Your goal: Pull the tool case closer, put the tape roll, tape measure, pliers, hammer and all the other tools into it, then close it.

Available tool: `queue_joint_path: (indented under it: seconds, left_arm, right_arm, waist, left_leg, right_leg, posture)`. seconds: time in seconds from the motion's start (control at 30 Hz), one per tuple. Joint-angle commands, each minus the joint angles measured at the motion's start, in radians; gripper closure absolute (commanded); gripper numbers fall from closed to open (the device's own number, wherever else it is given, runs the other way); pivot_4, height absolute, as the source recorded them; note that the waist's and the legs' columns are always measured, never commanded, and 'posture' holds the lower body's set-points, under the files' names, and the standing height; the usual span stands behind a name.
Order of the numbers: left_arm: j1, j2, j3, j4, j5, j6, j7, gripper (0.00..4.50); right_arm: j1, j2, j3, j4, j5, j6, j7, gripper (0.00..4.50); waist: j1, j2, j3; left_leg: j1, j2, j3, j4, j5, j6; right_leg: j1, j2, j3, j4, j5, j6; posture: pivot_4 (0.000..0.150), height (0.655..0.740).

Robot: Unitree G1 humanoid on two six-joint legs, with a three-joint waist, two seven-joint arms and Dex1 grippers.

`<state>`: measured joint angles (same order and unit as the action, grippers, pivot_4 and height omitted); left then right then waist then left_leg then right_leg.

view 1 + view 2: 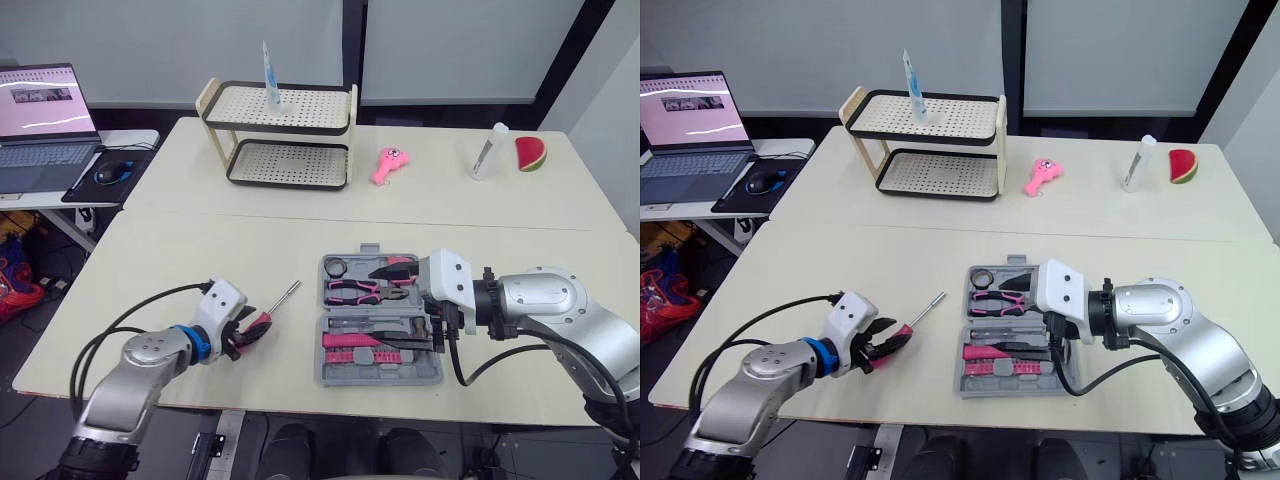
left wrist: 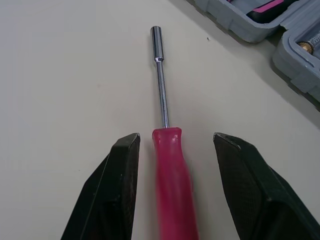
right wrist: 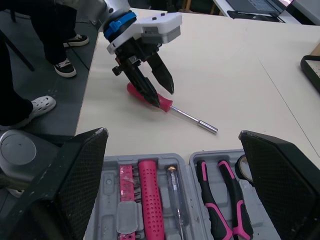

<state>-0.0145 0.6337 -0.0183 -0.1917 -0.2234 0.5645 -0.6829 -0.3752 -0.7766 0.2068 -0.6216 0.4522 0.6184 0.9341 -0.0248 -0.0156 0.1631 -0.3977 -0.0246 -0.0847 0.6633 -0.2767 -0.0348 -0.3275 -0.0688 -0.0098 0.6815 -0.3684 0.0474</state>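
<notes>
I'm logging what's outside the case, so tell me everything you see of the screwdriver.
The screwdriver has a pink-red plastic-looking handle and a slim shiny metal shaft ending in a socket tip. It lies on the table, left of the case. The open left gripper straddles its handle without clamping it.

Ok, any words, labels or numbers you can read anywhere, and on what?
None can be read.
Laptop screen: some content, too small to read.
Upright tube: print too blurred to read.
White bottle, tool case: no lettering visible.
</notes>
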Motion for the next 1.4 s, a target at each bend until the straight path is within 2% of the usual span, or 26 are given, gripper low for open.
queue_joint_path:
  seconds: [0.03,0.27,0.37,0.5,0.7,0.87,1.0,1.07,1.2,1.4]
  left_arm:
    - [-0.012,-0.004,-0.024,0.026,0.044,-0.023,0.026,2.09]
    - [-0.047,-0.031,-0.036,0.112,0.071,-0.065,0.041,2.09]
    - [-0.046,-0.037,-0.033,0.120,0.063,-0.073,0.029,2.60]
    - [-0.035,-0.030,-0.031,0.107,0.055,-0.065,0.016,3.75]
    - [-0.020,-0.011,-0.013,0.088,0.041,-0.058,-0.008,3.78]
    - [-0.074,0.113,0.023,-0.035,-0.093,-0.006,-0.219,3.78]
    - [-0.141,0.223,-0.025,-0.067,-0.123,-0.022,-0.378,3.78]
    - [-0.160,0.246,-0.056,-0.098,-0.130,-0.031,-0.432,3.78]
    - [-0.195,0.227,-0.128,-0.182,-0.150,-0.016,-0.478,3.78]
    - [-0.252,0.109,-0.291,-0.226,-0.105,0.027,-0.430,3.78]
  right_arm:
    - [-0.018,-0.005,-0.029,-0.032,0.002,-0.008,-0.005,0.00]
    - [-0.012,-0.006,-0.031,-0.043,0.004,-0.002,-0.011,0.00]
    - [-0.008,-0.007,-0.032,-0.046,0.004,-0.002,-0.013,0.00]
    - [-0.006,-0.008,-0.032,-0.047,0.004,-0.003,-0.015,0.00]
    - [-0.007,-0.006,-0.029,-0.041,0.004,-0.006,-0.014,0.00]
    - [-0.007,-0.017,-0.029,-0.021,-0.001,-0.020,0.004,0.00]
    - [0.002,-0.041,-0.034,-0.005,-0.004,-0.035,0.034,0.00]
    - [0.013,-0.060,-0.043,-0.003,0.003,-0.037,0.052,0.00]
    - [0.037,-0.095,-0.071,-0.008,0.014,-0.039,0.072,0.00]
    - [0.101,-0.156,-0.110,-0.029,0.016,-0.031,0.096,0.00]
  waist:
    - [-0.001,0.000,0.000]
    - [0.002,0.000,0.000]
    - [0.001,0.000,0.000]
    - [0.001,0.000,0.000]
    - [0.000,0.000,0.000]
    - [0.002,0.000,0.000]
    - [0.002,0.000,0.000]
    - [0.000,0.000,0.000]
    - [0.000,0.000,0.001]
    - [0.001,0.000,0.001]
  left_leg:
    - [0.000,0.000,0.000,0.000,0.000,0.000]
    - [0.000,0.000,0.000,0.000,0.000,0.000]
    - [0.000,0.000,0.000,0.000,0.000,0.000]
    - [0.000,0.000,0.000,0.000,0.000,0.000]
    - [0.000,0.000,0.000,0.000,0.000,-0.001]
    - [-0.001,0.000,-0.001,0.000,0.000,-0.001]
    - [0.000,0.000,0.000,0.000,0.000,-0.001]
    - [0.000,0.000,0.000,0.000,0.000,-0.001]
    - [-0.001,0.000,0.001,-0.001,0.000,0.000]
    - [-0.001,0.000,0.001,0.001,-0.002,0.003]
  right_leg:
    - [0.000,0.000,0.000,0.000,0.000,0.000]
    - [0.000,0.000,0.000,0.000,0.000,0.000]
    - [0.000,0.000,0.000,0.000,0.000,0.000]
    - [0.000,0.000,0.000,0.000,0.000,0.000]
    - [0.000,0.000,0.000,0.000,0.000,0.000]
    - [-0.001,0.000,-0.001,0.000,0.000,0.000]
    - [0.000,0.000,0.000,0.000,0.000,0.000]
    - [0.000,0.000,0.000,-0.001,0.000,0.000]
    - [0.000,0.000,0.000,-0.001,0.000,0.000]
    - [0.001,0.004,0.000,-0.001,0.000,0.000]
  posture:
    - [0.150,0.7400]
    - [0.150,0.7400]
    - [0.150,0.7400]
    - [0.150,0.7400]
    - [0.150,0.7400]
    - [0.150,0.7400]
    - [0.150,0.7400]
    - [0.150,0.7400]
    - [0.150,0.7400]
    - [0.150,0.7400]
